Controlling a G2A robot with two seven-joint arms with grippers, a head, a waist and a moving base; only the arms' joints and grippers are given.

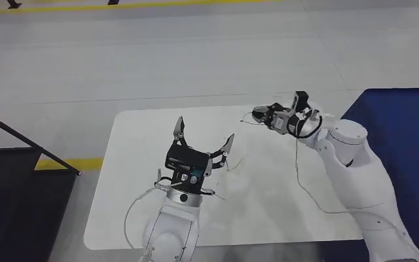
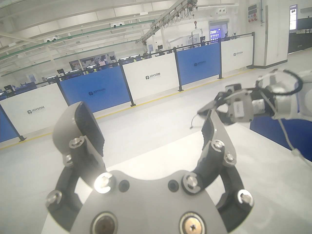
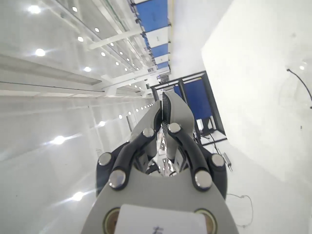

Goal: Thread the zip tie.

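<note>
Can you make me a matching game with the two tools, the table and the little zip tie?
Things:
1. left tool
2. right tool
3. table
4. zip tie

Descriptions:
A. white, under both arms
B. dangles from a tool's tip
C. wide open
D. shut tight

Pairs: 1-C, 2-D, 3-A, 4-B.

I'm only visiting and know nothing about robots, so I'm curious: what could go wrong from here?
1. The zip tie hangs thin and curved from the shut right end effector, so it might slip or twist in that pinch.
2. The open left end effector stands apart from it, and a grab at such a slender dangling end could easily miss.
</note>
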